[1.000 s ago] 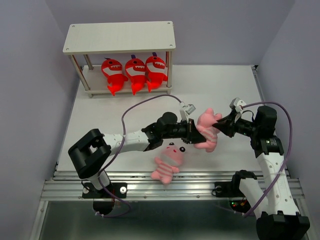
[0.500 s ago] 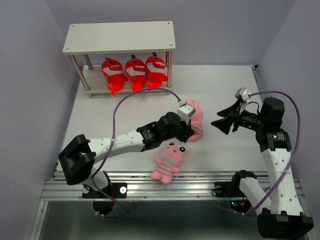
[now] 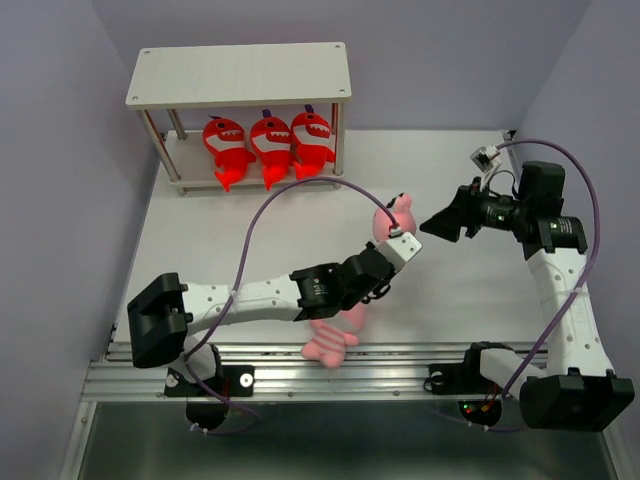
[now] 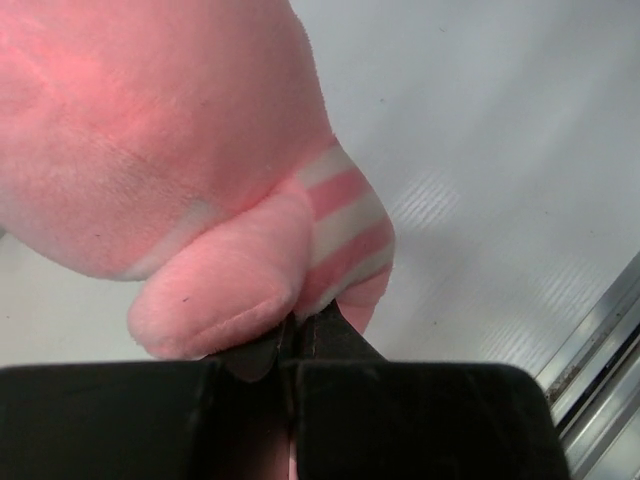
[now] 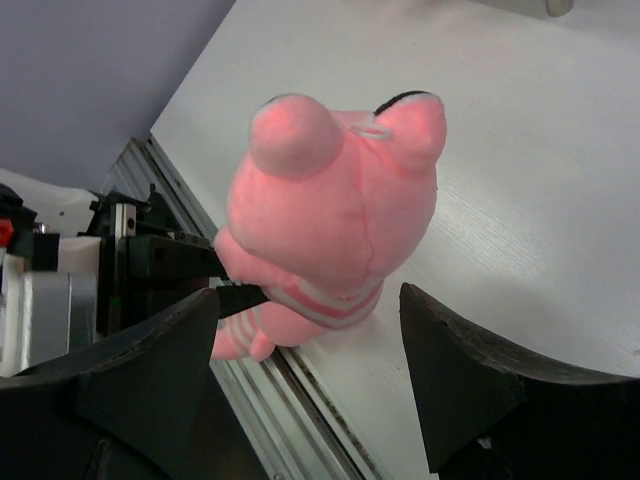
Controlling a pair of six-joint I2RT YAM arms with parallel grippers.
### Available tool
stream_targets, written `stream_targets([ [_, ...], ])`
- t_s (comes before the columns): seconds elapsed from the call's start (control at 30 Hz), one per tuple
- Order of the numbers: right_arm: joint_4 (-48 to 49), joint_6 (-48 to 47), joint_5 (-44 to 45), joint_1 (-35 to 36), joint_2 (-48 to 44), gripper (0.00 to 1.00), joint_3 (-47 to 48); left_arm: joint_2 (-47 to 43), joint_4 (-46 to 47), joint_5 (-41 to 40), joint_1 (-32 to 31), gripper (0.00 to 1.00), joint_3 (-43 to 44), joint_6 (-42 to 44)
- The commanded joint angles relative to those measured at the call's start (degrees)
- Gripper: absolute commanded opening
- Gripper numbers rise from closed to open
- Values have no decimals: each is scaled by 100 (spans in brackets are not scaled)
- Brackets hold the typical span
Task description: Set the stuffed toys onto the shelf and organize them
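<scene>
A pink striped-belly stuffed toy (image 3: 393,214) hangs above the table's middle right, and my left gripper (image 3: 397,243) is shut on its lower body. In the left wrist view the jaws (image 4: 297,330) pinch the plush (image 4: 200,150) by its striped body, below an arm. My right gripper (image 3: 438,224) is open just to the right of it, apart from the toy; its wrist view frames the toy (image 5: 335,210) between spread fingers (image 5: 150,370). A second pink toy (image 3: 325,343) lies near the front edge, partly hidden under my left arm. Three red sharks (image 3: 270,145) stand on the lower tier of the shelf (image 3: 240,75).
The shelf's top board carries nothing. A metal rail (image 3: 400,375) runs along the table's near edge. Purple cables loop above both arms. Grey walls close in the table on the left, back and right.
My right gripper has opened, let go of the pink toy and risen a little. The left arm keeps the toy and has carried it a little toward the back.
</scene>
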Motion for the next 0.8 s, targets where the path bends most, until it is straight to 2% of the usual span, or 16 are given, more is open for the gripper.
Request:
stream_targets([
  [0.0, -241, 507, 239, -17, 83, 81, 517, 156, 121, -554, -107, 0, 499, 494],
  [0.23, -259, 578, 196, 106, 145, 83, 412, 498, 103, -431, -160, 0, 921, 555],
  [0.5, -215, 481, 669, 413, 250, 83, 219, 938, -46, -264, -213, 0, 1562, 608],
  [0.6, -75, 455, 942, 467, 259, 79, 52, 1044, -108, -246, -231, 0, 1756, 625],
  [0.63, -48, 429, 995, 519, 259, 77, 17, 1061, -117, -255, -239, 0, 1791, 608],
  [0.7, 13, 358, 1101, 519, 277, 60, -79, 1097, -117, -238, -248, 0, 1862, 599],
  [0.73, 40, 332, 1110, 519, 286, 45, -97, 1114, -117, -229, -248, 0, 1879, 564],
  [0.77, 57, 297, 1118, 519, 277, 37, -115, 1106, -117, -229, -248, 0, 1888, 546],
])
